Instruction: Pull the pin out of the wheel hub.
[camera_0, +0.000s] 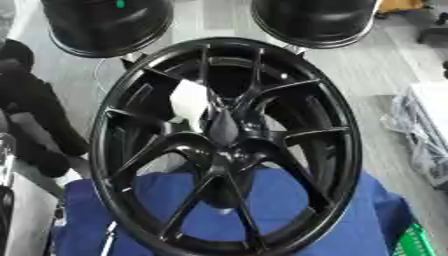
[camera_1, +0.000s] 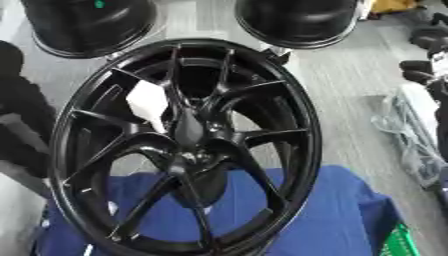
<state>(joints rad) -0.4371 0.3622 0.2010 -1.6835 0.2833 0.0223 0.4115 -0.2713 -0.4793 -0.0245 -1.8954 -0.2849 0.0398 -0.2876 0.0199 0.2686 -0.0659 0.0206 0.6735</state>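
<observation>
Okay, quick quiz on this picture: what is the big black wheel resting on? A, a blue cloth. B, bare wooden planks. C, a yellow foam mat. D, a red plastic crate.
A: the lower rim of the wheel sits over a blue cloth that spreads beneath it and shows through the gaps between the spokes.

Wheel hub (camera_0: 229, 145): black metal, seen as glossy and smooth, light reflected along rim and spokes.
Cloth (camera_0: 350, 220): blue fabric, matt, softly creased.
Tag (camera_0: 188, 100): white, paper-like, matt.
Floor (camera_0: 350, 65): grey, smooth, dull sheen.
</observation>
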